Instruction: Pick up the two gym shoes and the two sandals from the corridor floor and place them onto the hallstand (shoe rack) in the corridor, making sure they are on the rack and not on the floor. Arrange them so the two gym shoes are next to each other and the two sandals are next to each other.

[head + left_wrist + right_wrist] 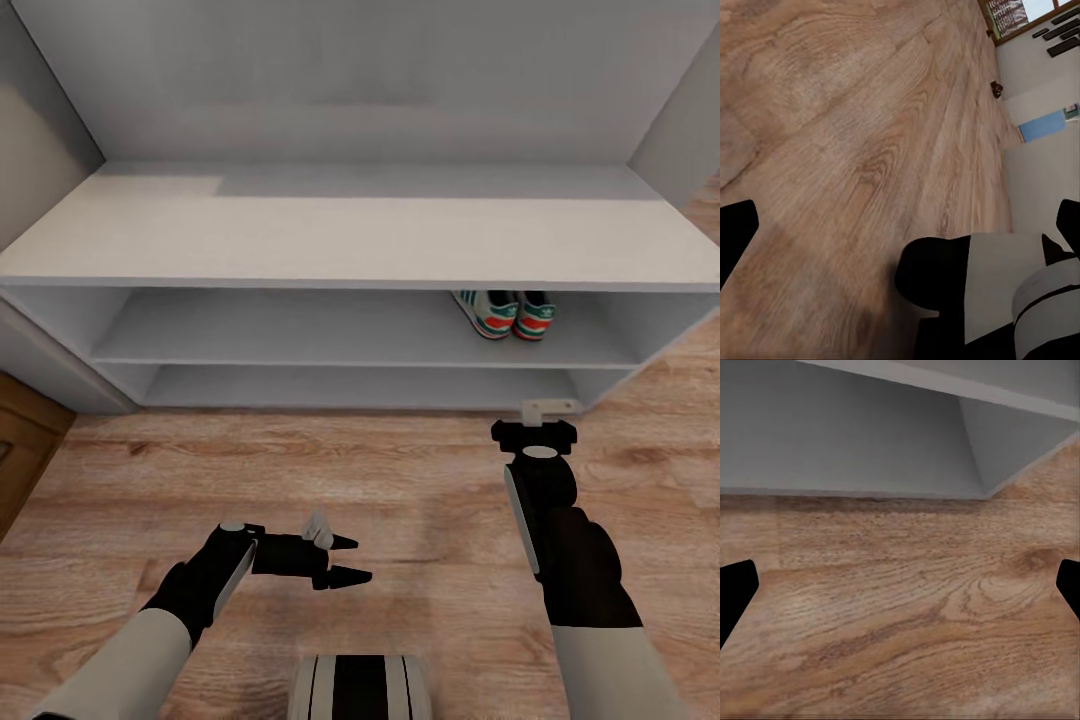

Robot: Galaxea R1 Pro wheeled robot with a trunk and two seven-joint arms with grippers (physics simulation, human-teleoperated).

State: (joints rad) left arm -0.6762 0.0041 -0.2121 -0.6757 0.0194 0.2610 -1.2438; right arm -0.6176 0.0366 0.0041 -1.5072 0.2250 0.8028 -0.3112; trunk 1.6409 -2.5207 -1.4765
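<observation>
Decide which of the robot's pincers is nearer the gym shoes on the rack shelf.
Right. The right pincer sits on the floor side just below the gym shoes; the left pincer is lower and well leftward.

Matt painted shelving over wood-grain flooring

The hallstand (350, 240) looks like smooth, matt, pale grey-white painted board, without visible grain. The corridor floor (420, 480) reads as light brown planks with strong swirling grain and a low satin sheen, clearest in the right wrist view. The gym shoes (503, 314), right of centre, appear as cream leather-like uppers with teal stripes and red-orange patches. The left hand (345, 558) and right hand (548, 408) look like matt black plastic; the forearms are smooth, off-white shells.
</observation>
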